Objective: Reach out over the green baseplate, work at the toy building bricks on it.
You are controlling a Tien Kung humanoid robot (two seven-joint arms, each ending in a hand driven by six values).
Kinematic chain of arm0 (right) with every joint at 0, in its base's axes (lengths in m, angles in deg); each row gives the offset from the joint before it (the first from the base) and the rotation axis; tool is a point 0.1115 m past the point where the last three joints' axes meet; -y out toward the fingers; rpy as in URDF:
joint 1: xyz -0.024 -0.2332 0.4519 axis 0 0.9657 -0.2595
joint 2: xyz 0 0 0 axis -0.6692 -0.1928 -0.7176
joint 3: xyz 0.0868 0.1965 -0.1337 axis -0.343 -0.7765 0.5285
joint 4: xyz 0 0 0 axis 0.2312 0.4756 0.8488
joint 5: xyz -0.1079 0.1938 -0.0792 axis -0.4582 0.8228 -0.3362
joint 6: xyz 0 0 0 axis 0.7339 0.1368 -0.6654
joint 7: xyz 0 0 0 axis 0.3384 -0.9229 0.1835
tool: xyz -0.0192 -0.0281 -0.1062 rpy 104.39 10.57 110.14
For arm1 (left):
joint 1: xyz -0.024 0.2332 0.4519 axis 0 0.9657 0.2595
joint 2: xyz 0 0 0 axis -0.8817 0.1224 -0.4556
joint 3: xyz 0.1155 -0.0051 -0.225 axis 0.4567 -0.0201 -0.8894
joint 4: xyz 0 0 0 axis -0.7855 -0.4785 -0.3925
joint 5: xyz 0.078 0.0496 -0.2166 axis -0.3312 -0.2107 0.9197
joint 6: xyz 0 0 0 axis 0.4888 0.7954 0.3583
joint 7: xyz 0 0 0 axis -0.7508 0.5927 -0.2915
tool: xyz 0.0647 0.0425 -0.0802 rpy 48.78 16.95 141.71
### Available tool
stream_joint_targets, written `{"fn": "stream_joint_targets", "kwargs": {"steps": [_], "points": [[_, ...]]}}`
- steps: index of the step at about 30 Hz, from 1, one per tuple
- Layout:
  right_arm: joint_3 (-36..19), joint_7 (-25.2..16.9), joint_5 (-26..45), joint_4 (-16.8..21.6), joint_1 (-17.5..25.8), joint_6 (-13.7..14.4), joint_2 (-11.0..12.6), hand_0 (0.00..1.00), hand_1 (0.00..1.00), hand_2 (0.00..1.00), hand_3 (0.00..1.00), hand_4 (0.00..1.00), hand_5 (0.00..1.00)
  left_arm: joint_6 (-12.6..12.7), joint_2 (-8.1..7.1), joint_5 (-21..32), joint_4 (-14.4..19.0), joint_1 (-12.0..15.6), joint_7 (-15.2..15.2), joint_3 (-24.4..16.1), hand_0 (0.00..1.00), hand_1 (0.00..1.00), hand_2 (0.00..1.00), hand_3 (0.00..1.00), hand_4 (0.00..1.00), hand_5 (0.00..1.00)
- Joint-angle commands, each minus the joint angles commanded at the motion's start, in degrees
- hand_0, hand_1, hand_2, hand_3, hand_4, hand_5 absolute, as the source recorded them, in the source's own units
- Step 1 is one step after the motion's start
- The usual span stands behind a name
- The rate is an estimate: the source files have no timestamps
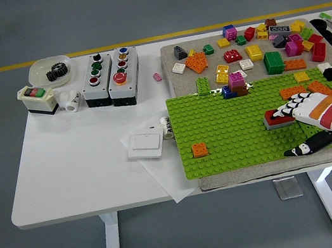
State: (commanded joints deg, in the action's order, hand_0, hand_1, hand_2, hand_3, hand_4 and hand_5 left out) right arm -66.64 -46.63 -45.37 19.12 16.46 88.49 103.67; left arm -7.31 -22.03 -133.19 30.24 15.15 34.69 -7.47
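White worktop over a grey floor, with the green baseplate taking up the 3 o'clock half and a pile of loose bricks on the mat up at 1 o'clock. Right hand coming in from 4 o'clock, fingers curled over a red brick on a grey one out toward the baseplate's 3 o'clock side, thumb sticking out below. Lone orange brick down at the baseplate's 7 o'clock corner, button boxes way over at 11 o'clock.
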Motion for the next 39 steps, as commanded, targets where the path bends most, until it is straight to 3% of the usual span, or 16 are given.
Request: {"fn": "stream_joint_targets", "kwargs": {"steps": [39], "points": [[0.09,0.1,0.19,-1.42,-0.64,-0.47,-0.61,0.929,0.831,0.849,0.854,0.93,0.726,-0.14,-0.03,0.83,0.04,-0.47,-0.03,0.49,0.768,0.765,0.769,0.604,0.68,0.596]]}}
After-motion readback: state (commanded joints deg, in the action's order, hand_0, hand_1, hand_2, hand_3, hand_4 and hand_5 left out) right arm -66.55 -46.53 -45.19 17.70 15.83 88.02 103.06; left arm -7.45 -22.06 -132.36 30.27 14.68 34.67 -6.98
